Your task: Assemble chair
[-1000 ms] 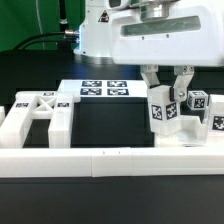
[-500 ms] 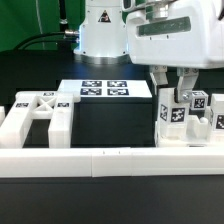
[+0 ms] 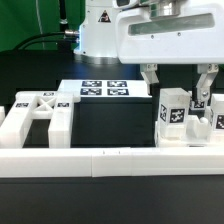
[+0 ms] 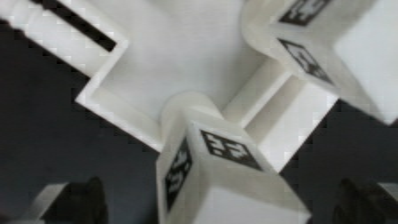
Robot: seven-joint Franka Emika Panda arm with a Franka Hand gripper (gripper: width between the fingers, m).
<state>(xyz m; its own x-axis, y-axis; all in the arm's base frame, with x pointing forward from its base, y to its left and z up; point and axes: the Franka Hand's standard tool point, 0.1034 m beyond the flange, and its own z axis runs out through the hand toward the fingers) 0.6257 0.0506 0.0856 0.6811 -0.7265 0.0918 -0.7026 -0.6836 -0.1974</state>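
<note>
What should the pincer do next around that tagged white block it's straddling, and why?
Probably lift straight up. The pincer has just opened, fingers apart on either side of the upright tagged block; rising vertically should clear it without knocking it.

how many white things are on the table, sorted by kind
cross-braced chair panel: 1
tagged chair blocks: 3 in view
marker board: 1
border wall: 1
block tray: 1
total: 7
</note>
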